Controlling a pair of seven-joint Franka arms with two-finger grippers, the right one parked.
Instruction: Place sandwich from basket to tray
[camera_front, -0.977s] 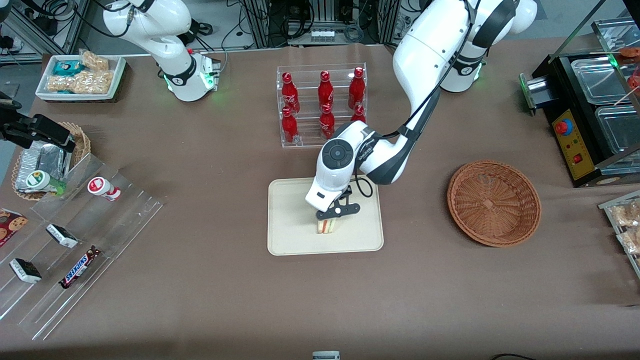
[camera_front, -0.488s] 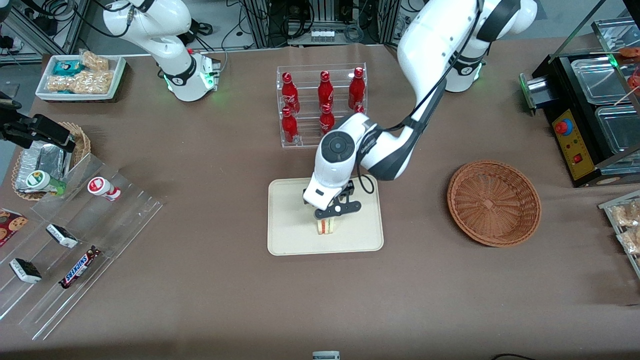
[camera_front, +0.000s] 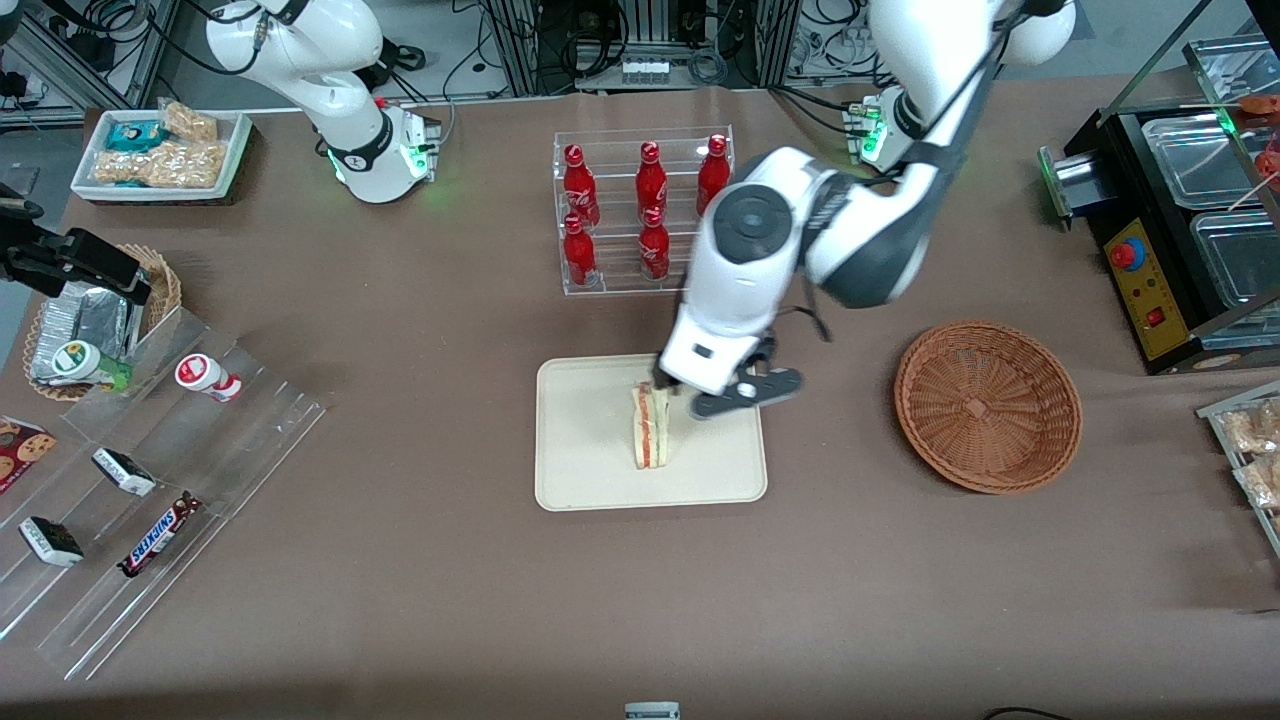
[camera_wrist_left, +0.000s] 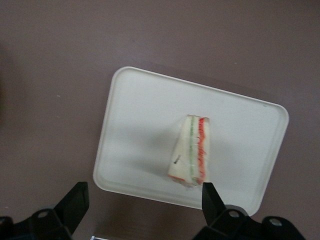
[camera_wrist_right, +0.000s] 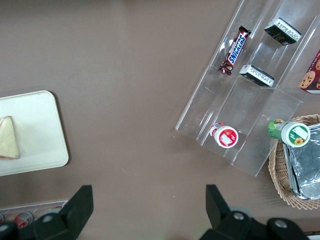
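step: placing done, judged | sandwich (camera_front: 650, 428) on tray (camera_front: 580, 470) | gripper (camera_front: 722, 396) above tray, spread wide, empty | basket (camera_front: 988, 405) empty | next: pull clear

A cream-beige tray (camera_wrist_left: 140, 125) with rounded corners and a low rim lies on a brown desk (camera_wrist_left: 60, 50), seen from above. On the tray rests a wedge-shaped sandwich (camera_wrist_left: 191, 152) of pale bread, its cut side showing a green layer and a red-orange layer beside it. The gripper (camera_wrist_left: 142, 212) hangs above the tray, clear of the sandwich, its two dark fingers (camera_wrist_left: 74, 202) spread wide apart with nothing between them. One fingertip overlaps the tray's rim near the sandwich
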